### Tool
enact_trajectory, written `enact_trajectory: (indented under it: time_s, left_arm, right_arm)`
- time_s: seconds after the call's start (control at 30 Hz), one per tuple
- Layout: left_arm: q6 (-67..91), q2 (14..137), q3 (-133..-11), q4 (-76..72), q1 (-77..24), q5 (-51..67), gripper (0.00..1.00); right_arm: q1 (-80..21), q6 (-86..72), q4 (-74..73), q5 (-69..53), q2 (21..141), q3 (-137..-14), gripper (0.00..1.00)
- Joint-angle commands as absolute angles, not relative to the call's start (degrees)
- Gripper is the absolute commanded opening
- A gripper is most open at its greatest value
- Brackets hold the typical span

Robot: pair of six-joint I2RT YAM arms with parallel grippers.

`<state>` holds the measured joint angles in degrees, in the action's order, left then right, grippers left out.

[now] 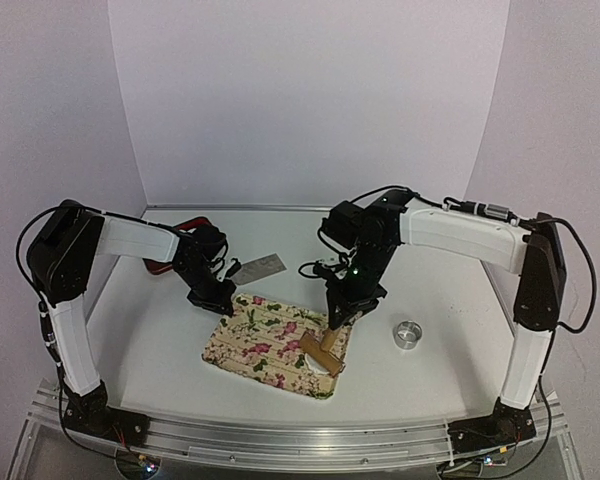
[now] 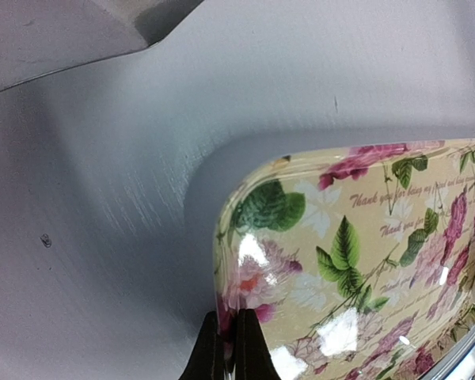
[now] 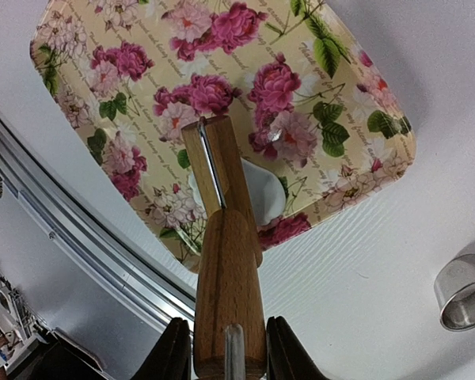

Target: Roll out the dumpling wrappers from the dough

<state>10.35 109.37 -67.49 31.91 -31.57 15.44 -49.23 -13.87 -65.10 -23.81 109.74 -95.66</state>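
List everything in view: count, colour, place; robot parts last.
floral tray: one, cream with pink roses, table centre.
rolling pin: one, wooden, over the tray's near-right part.
dough: one lump, white, on the tray under the pin.
metal ring: one, silver, table, right of tray.
flat tool: one, grey, behind the tray.
red item: one, partly hidden behind left arm.
left pincer: one, black, shut on the tray's rim.
right pincer: one, black, shut on the rolling pin.
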Motion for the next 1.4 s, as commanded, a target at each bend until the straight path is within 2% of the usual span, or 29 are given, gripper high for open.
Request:
enact_trajectory:
  time_s: [0.0, 0.47, 0.8, 0.93, 1.17, 1.37]
  left_arm:
    - [9.94, 111.36, -68.97, 33.29, -31.9, 13.01, 0.0]
    - [11.45, 111.8, -69.49, 33.17, -31.9, 13.02, 0.0]
    - [7.78, 112.71, -74.11, 32.13, -32.17, 12.13, 0.01]
    - [8.1, 111.95, -75.26, 32.03, -32.17, 12.25, 0.09]
    - [15.21, 105.52, -70.06, 31.32, -32.17, 13.22, 0.33]
    - [21.74, 96.44, -60.69, 28.68, -32.17, 16.49, 0.42]
  right_arm:
    - [-49.82, -13.06, -64.1, -24.25, 111.13, -98.02, 0.0]
    - [-51.91, -16.96, -63.58, -23.1, 114.31, -98.42, 0.0]
    - [-52.02, -22.62, -64.99, -20.35, 112.29, -104.53, 0.0]
    - [-52.03, -23.11, -65.63, -20.68, 109.28, -105.03, 0.0]
    - [-52.68, -22.45, -66.17, -21.8, 107.12, -102.41, 0.0]
    - [-54.17, -20.74, -66.07, -22.16, 109.18, -102.36, 0.0]
